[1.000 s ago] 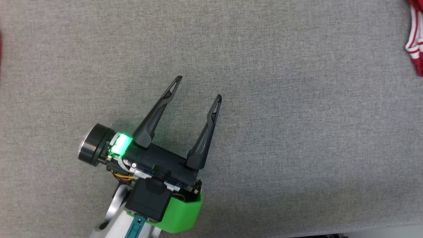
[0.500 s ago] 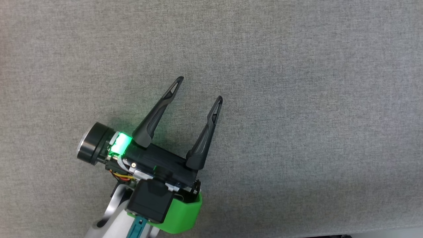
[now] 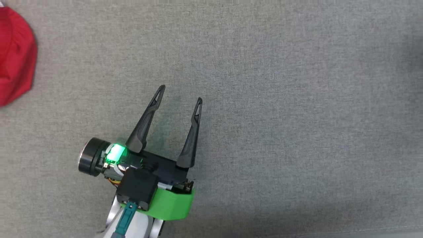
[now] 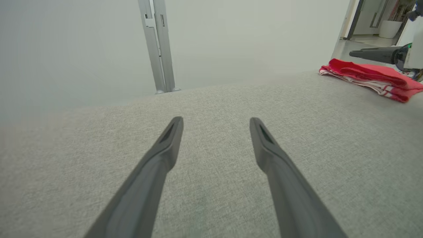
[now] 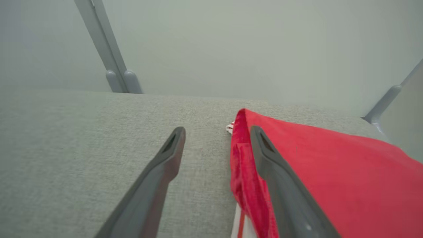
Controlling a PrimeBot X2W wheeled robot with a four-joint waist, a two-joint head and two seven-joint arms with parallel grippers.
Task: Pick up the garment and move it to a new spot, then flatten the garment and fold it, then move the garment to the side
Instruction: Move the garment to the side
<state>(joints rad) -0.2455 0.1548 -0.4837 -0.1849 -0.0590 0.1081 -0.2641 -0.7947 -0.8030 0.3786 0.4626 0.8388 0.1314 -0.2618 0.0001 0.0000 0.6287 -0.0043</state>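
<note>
- Garment [image 5: 330,172]: red, folded, and lying at the right end of the pad [image 3: 297,99], near the pad's far edge. By my reading it is already set to the side.
- Red cloth [image 3: 15,56]: at the head view's upper left edge. I cannot tell whether it is another garment.
- Left gripper [image 3: 180,93]: my jaws are spread wide and hold nothing. They hover over bare pad, well apart from the garment, so I judge little risk here.
- Right gripper [image 5: 217,130]: my jaws are also wide, with nothing clamped. One finger is over bare pad and the other lies across the garment's folded edge.
- Hazard 1: if I pull this finger back low or sideways, it could catch the top layer and drag the fold open.
- Hazard 2: a push towards the pad's edge could slide the garment off, since cloth on cloth has little to hold it.
- Views compared: the left wrist view gives the garment side-on, as stacked layers with a white-striped hem and my right finger just beside them. The right wrist view gives the finger-to-fold overlap up close, though I cannot tell whether the two touch. The head view gives the left jaws from above.
</note>
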